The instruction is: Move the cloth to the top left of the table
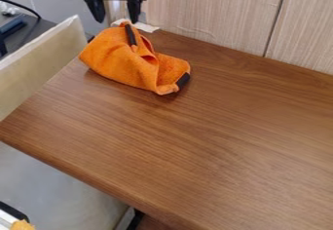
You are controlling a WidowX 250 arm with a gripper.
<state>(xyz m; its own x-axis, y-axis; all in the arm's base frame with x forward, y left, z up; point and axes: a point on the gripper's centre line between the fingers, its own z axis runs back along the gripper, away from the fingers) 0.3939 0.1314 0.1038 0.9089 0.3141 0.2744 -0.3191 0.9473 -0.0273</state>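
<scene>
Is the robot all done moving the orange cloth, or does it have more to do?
The moving looks done: the orange cloth lies bunched up at the top left of the table. Nothing is being carried now, because the robot's hand is open and empty, just past the cloth at the top. Probably nothing is left, except maybe taking the hand farther away.

Orange cloth (123,63) — crumpled, at table's top left (195,141)

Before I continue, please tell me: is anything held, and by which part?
Nothing is held: the gripper is open, and the cloth lies on the table.
</scene>
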